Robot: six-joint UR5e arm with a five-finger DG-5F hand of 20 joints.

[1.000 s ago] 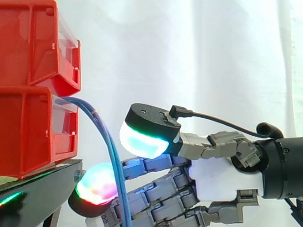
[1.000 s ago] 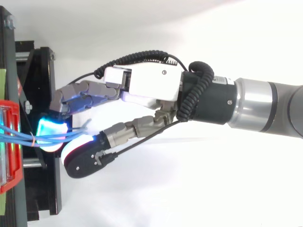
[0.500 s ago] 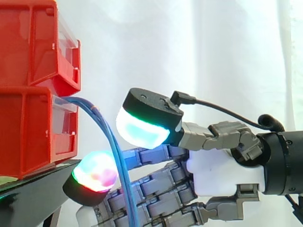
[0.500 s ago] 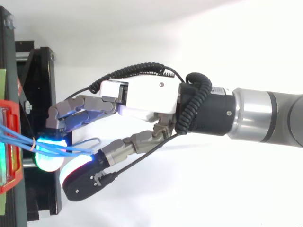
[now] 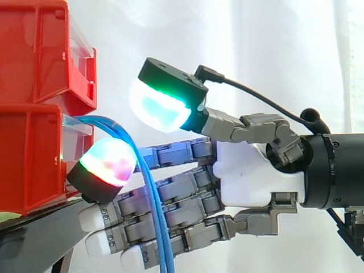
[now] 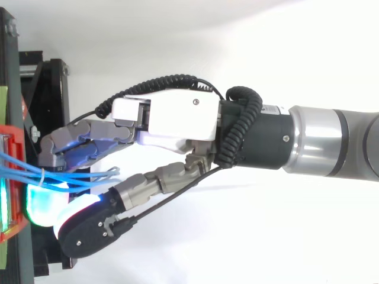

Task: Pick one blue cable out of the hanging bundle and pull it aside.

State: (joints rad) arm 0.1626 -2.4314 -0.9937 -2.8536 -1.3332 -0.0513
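Note:
A bundle of thin blue cables comes out of the lower red bin and hangs down in front of my hand's straight fingers. From above, the blue cables run between the fingers and the thumb. My hand reaches left towards the bins with its fingers stretched out and its thumb lifted well above them. One glowing fingertip sits close to the lower bin's front. The hand is open and nothing is pinched.
An upper red bin is stacked on the lower one, both on a black stand at the left. The arm comes in from the right before a white curtain.
The hand has risen and pushed further left towards the bins. Its fingers now lie deeper behind the cables, and the thumb stands higher.

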